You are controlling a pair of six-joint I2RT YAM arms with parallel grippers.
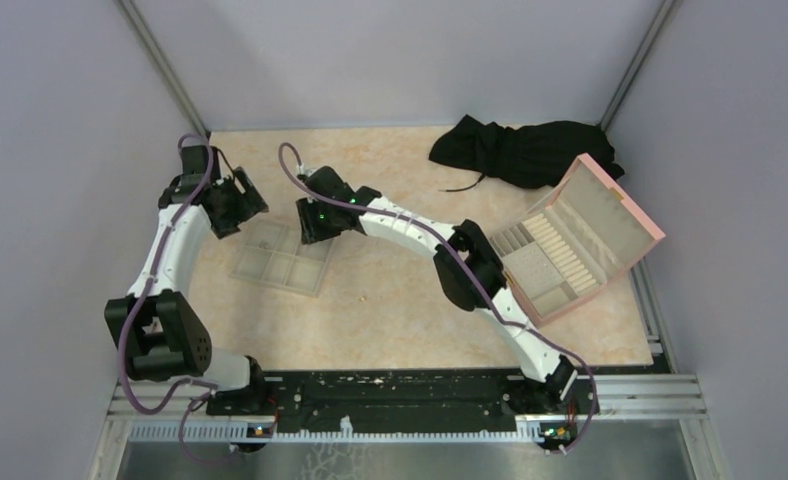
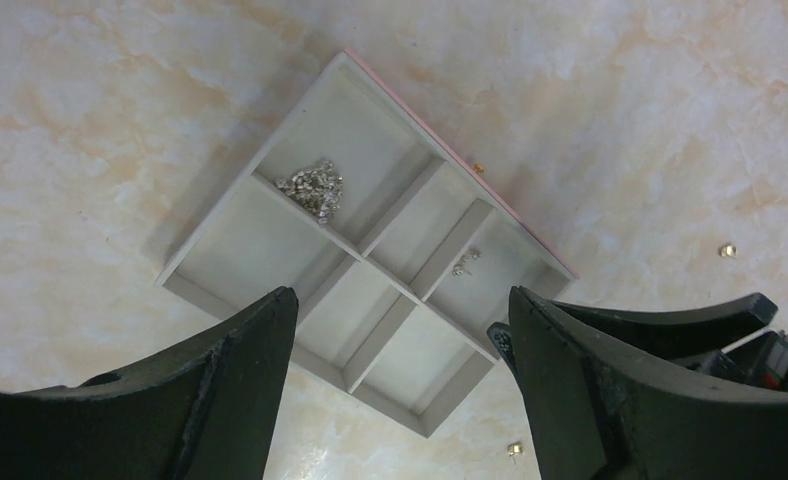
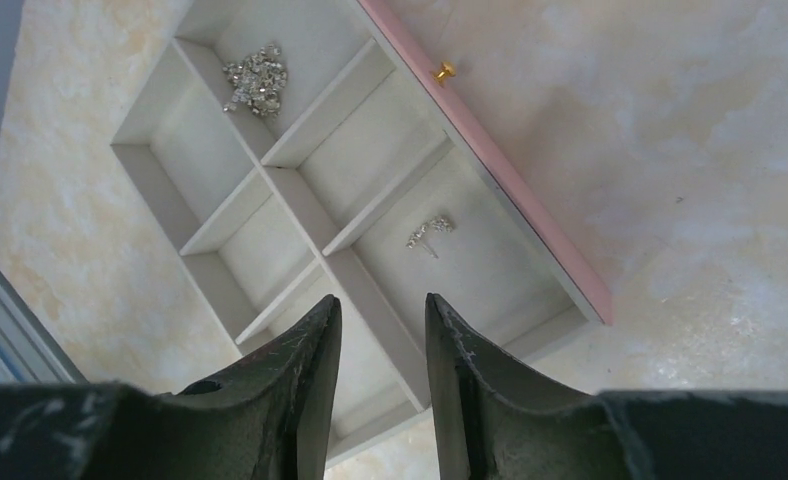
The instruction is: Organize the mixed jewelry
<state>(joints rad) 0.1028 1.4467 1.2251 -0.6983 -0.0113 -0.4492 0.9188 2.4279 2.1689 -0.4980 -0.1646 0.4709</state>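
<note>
The grey compartment tray (image 1: 282,258) with a pink front edge lies on the table at the left. One compartment holds a heap of silvery jewelry (image 2: 312,187), which also shows in the right wrist view (image 3: 255,73). Another compartment holds a small silvery piece (image 2: 467,260), also in the right wrist view (image 3: 429,232). Two tiny gold pieces (image 2: 728,250) (image 2: 515,450) lie loose on the table beside the tray. My left gripper (image 2: 400,310) is wide open and empty above the tray. My right gripper (image 3: 382,300) is narrowly open and empty above the tray's compartments.
A pink hinged box (image 1: 580,240) stands open at the right. A black cloth (image 1: 520,150) lies at the back right. A small gold knob (image 3: 443,71) sits on the tray's pink edge. Grey walls close in the table on three sides.
</note>
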